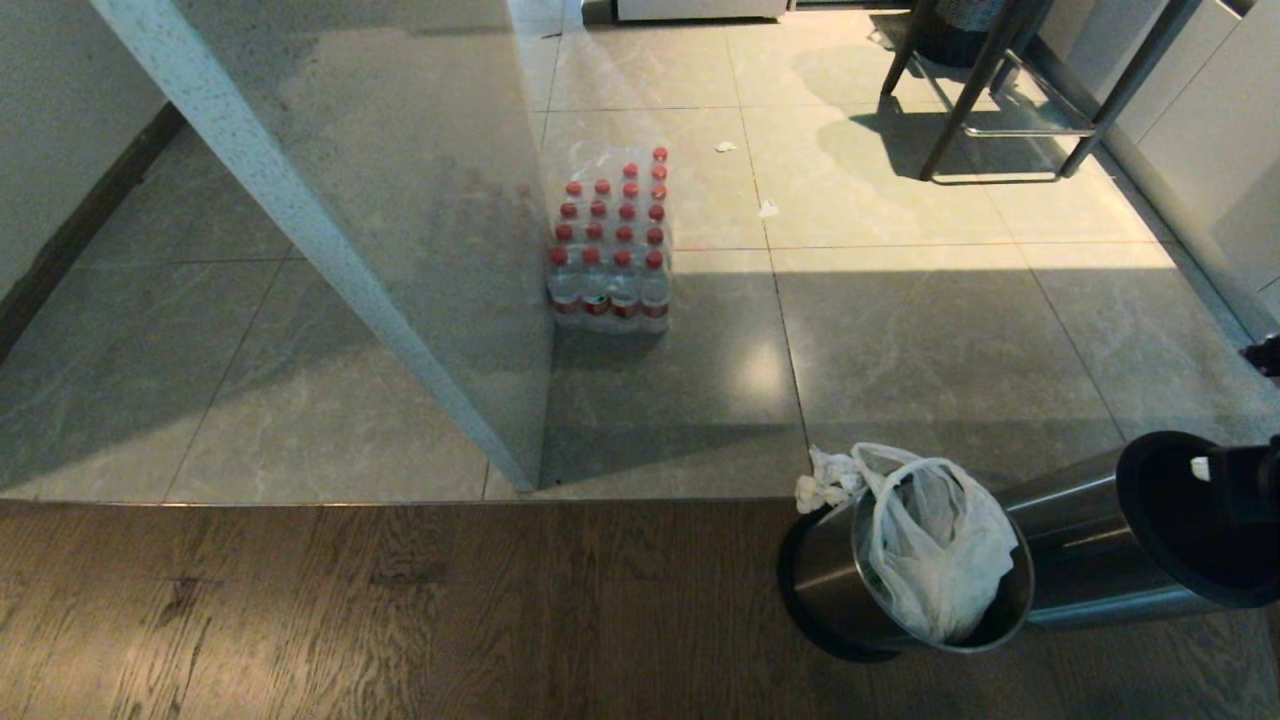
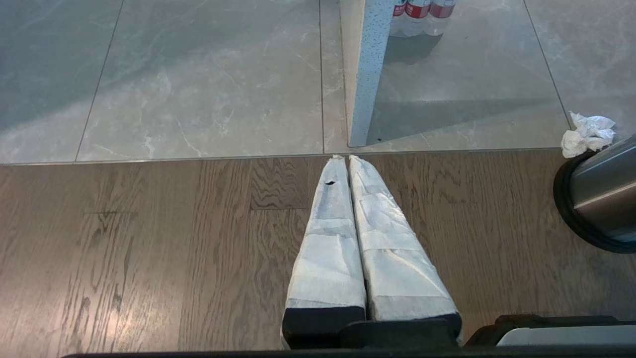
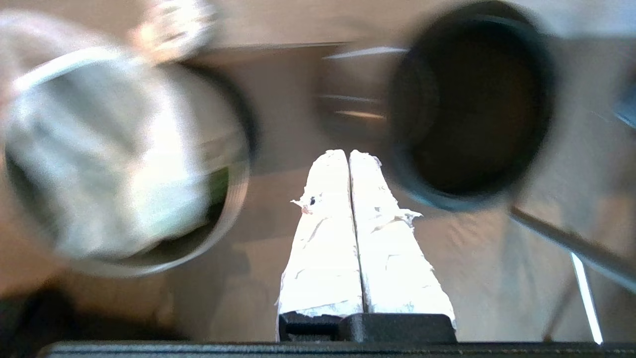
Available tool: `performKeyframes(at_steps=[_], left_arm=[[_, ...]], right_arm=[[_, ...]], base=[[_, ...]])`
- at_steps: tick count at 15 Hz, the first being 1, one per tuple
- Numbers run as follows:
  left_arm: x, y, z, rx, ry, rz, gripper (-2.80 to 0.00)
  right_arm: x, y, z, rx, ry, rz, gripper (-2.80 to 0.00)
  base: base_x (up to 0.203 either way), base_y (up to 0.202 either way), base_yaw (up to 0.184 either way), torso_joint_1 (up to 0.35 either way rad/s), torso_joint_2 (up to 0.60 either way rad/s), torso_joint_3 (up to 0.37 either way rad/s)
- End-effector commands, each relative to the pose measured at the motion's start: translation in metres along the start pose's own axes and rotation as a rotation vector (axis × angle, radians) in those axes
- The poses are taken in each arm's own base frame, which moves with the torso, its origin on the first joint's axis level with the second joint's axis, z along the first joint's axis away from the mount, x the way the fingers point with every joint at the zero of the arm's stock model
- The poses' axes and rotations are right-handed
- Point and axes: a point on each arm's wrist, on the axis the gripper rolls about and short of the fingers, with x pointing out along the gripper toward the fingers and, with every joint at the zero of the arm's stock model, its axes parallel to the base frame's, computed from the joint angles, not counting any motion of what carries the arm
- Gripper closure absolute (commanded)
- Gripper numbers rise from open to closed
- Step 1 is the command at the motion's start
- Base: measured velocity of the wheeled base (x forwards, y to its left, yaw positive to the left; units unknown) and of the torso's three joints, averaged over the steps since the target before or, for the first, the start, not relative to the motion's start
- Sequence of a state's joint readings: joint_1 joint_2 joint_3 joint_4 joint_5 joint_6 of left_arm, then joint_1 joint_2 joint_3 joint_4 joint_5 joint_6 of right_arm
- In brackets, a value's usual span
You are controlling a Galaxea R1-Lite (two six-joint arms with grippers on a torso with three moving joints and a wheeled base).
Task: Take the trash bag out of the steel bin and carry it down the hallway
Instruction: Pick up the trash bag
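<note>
On the wooden floor at my right, the steel bin (image 1: 900, 590) is standing with the trash bag (image 1: 935, 545) sitting inside it, loop handles poking up for an easy pinch; my right hand (image 3: 349, 155) is hovering above, fingers pressed together on nothing; my left hand (image 2: 346, 159) is idling closed over bare boards.

No legible text, brand, number or sign is shown in any view.

Red bands are seen on the labels of the shrink-wrapped pack of red-capped clear plastic bottles (image 1: 610, 245), but no characters on them can be made out. No print can be read on the thin white crinkly plastic bag (image 1: 935, 545) set in the small round brushed-steel bin (image 1: 900, 585); only a blurred green patch is caught in the right wrist view.
</note>
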State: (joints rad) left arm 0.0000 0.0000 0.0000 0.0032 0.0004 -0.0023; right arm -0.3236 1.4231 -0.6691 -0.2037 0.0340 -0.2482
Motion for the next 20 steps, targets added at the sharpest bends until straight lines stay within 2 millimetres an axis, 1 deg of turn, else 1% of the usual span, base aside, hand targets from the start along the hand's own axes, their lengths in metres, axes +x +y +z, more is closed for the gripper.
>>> performKeyframes(at_steps=[1, 2, 4, 5, 6, 7, 9, 12, 15, 20], left_arm=[[0.000, 0.000, 0.000, -0.001, 0.000, 0.000, 0.00], [0.000, 0.000, 0.000, -0.001, 0.000, 0.001, 0.00], [0.000, 0.000, 0.000, -0.001, 0.000, 0.001, 0.00], [0.000, 0.000, 0.000, -0.001, 0.000, 0.001, 0.00], [0.000, 0.000, 0.000, -0.001, 0.000, 0.000, 0.00], [0.000, 0.000, 0.000, -0.001, 0.000, 0.000, 0.00], [0.000, 0.000, 0.000, -0.001, 0.000, 0.000, 0.00], [0.000, 0.000, 0.000, -0.001, 0.000, 0.000, 0.00], [0.000, 0.000, 0.000, -0.001, 0.000, 0.001, 0.00], [0.000, 0.000, 0.000, -0.001, 0.000, 0.000, 0.00]], right_arm=[[0.007, 0.028, 0.002, -0.068, 0.011, 0.111, 0.00], [0.012, 0.045, 0.000, -0.106, 0.028, 0.171, 0.00], [0.024, 0.071, -0.011, -0.166, 0.091, 0.263, 0.00], [0.028, 0.080, -0.015, -0.187, 0.112, 0.294, 0.00], [0.032, 0.086, -0.018, -0.199, 0.131, 0.310, 0.00], [0.037, 0.090, -0.020, -0.209, 0.151, 0.322, -2.80], [0.048, 0.098, -0.023, -0.222, 0.179, 0.342, -2.80], [0.056, 0.111, -0.025, -0.243, 0.187, 0.377, -2.80], [0.056, 0.123, -0.021, -0.262, 0.170, 0.427, -2.80], [0.078, 0.134, -0.031, -0.276, 0.192, 0.442, -2.80]], base=[[0.000, 0.000, 0.000, 0.000, 0.00, 0.000], [0.000, 0.000, 0.000, 0.000, 0.00, 0.000], [0.000, 0.000, 0.000, 0.000, 0.00, 0.000], [0.000, 0.000, 0.000, 0.000, 0.00, 0.000], [0.000, 0.000, 0.000, 0.000, 0.00, 0.000], [0.000, 0.000, 0.000, 0.000, 0.00, 0.000], [0.000, 0.000, 0.000, 0.000, 0.00, 0.000], [0.000, 0.000, 0.000, 0.000, 0.00, 0.000], [0.000, 0.000, 0.000, 0.000, 0.00, 0.000], [0.000, 0.000, 0.000, 0.000, 0.00, 0.000]])
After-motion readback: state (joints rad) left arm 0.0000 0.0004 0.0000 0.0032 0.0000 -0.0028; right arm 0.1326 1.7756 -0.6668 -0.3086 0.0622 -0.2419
